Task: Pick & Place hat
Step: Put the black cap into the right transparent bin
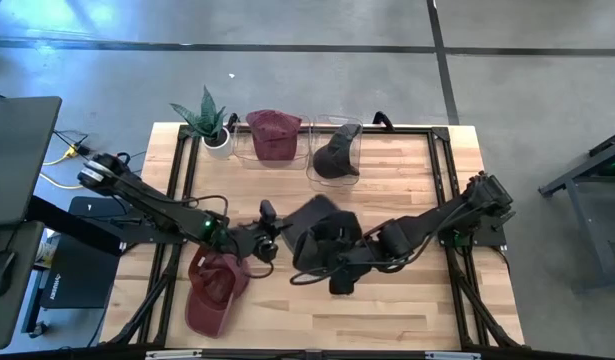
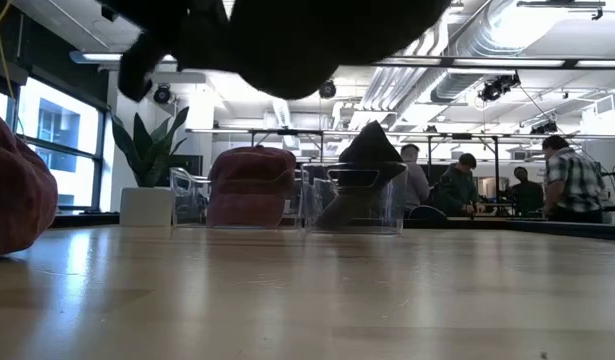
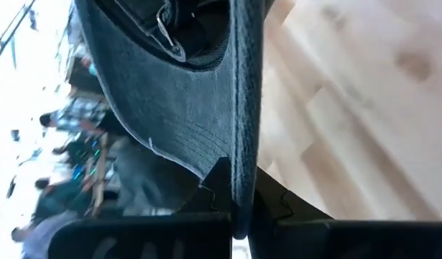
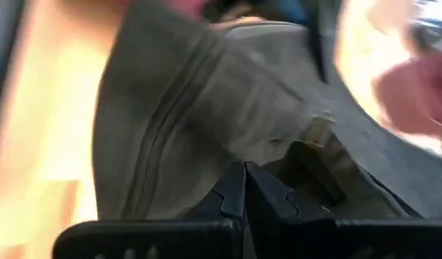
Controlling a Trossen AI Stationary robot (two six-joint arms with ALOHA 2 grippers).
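A black cap (image 1: 322, 232) hangs above the table's middle between both grippers; the low view shows it lifted clear (image 2: 287, 40). My left gripper (image 1: 279, 240) is shut on it from the table's left. My right gripper (image 1: 334, 262) is shut on it from the right. A maroon cap (image 1: 215, 290) lies crown down on the table near the left arm, toward the near edge. At the far edge, one clear bin holds another maroon cap (image 1: 274, 135) and a second clear bin holds another black cap (image 1: 337, 155). My left gripper pinches the black cap's brim (image 3: 243, 155) by its edge between the two fingers (image 3: 219, 183), coming level from the table's left. The brim stands on edge in the hold, and the cap is clear of the table. My right gripper is shut on the cap's cloth near the back strap's metal buckle (image 4: 320, 129), pinched between the two fingers (image 4: 231, 198); one layer or several, I cannot tell. It comes from the table's right, and the cap is off the table.
A potted plant (image 1: 207, 120) stands at the far left corner beside the clear bins (image 2: 352, 195). A black frame (image 1: 442, 150) runs along the table's far and right sides. People sit in the room beyond the table (image 2: 567, 180). Bare wood lies toward the near right (image 1: 417, 310).
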